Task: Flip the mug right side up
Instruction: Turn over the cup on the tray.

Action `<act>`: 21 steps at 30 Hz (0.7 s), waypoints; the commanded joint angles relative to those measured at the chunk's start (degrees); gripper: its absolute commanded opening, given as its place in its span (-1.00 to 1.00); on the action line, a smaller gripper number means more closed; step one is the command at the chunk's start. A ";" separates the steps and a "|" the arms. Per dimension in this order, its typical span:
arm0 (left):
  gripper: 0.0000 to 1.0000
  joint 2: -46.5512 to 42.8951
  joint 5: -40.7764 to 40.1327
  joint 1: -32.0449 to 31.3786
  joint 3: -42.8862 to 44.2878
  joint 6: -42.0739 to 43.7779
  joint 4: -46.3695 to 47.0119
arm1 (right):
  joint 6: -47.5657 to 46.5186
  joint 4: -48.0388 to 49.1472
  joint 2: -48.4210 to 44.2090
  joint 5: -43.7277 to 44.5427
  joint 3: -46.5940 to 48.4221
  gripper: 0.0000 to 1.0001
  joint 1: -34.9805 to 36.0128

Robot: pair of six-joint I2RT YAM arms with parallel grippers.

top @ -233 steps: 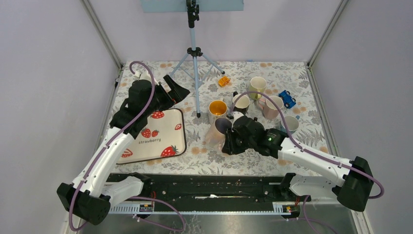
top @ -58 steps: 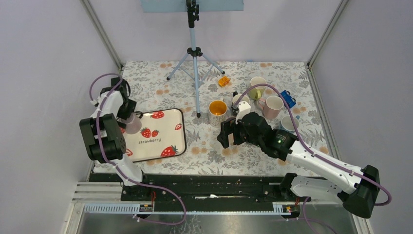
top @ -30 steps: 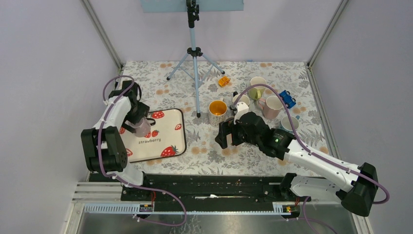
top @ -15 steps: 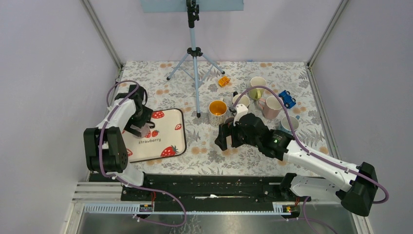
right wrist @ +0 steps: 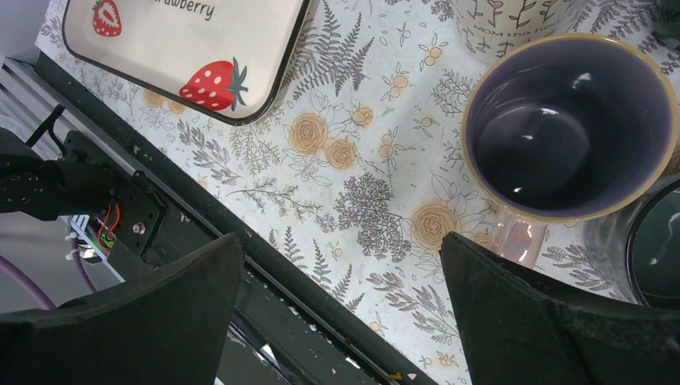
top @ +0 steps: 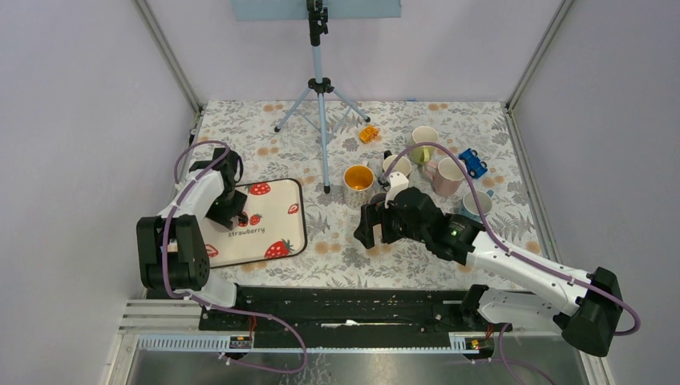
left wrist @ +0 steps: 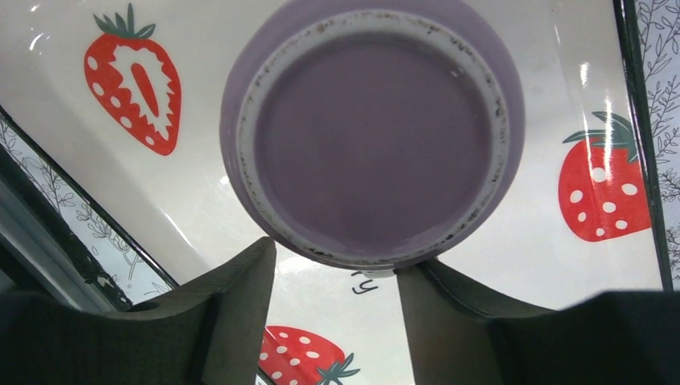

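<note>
A purple mug [left wrist: 373, 132] stands upside down on the strawberry tray [left wrist: 561, 265], its flat base and foot ring facing the left wrist camera. My left gripper [left wrist: 337, 265] hangs above it. The jaws are partly closed, well narrower than the mug, with the fingertips [left wrist: 257, 261] at its near edge and bare tray showing between them. From above, the left gripper [top: 230, 212] covers the mug on the tray [top: 277, 220]. My right gripper [right wrist: 341, 241] is wide open and holds nothing, low over the cloth near the front edge [top: 365, 228].
An upright mug with a dark inside and pink handle [right wrist: 569, 128] stands beside the right gripper. A tripod [top: 321, 96], an orange-filled mug [top: 358, 176], several more mugs [top: 445, 172], a blue toy car [top: 473, 163] and an orange toy [top: 369, 133] stand behind. The black front rail [right wrist: 120, 200] lies near.
My left gripper has swung down over the mug on the tray, hiding it from above, and its jaws have narrowed. The right arm has hardly moved.
</note>
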 commanded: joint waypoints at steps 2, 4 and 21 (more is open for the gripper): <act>0.08 -0.70 0.92 0.05 0.08 0.30 1.17 | 0.26 1.31 -0.97 -0.02 -0.07 0.99 -0.50; 0.06 -0.15 1.86 0.10 0.00 0.40 1.55 | 0.21 1.42 -0.88 0.06 -0.07 0.99 -0.51; -0.11 2.22 3.23 0.05 -1.11 0.00 4.18 | 0.12 1.29 -0.81 0.33 -0.41 0.99 -0.50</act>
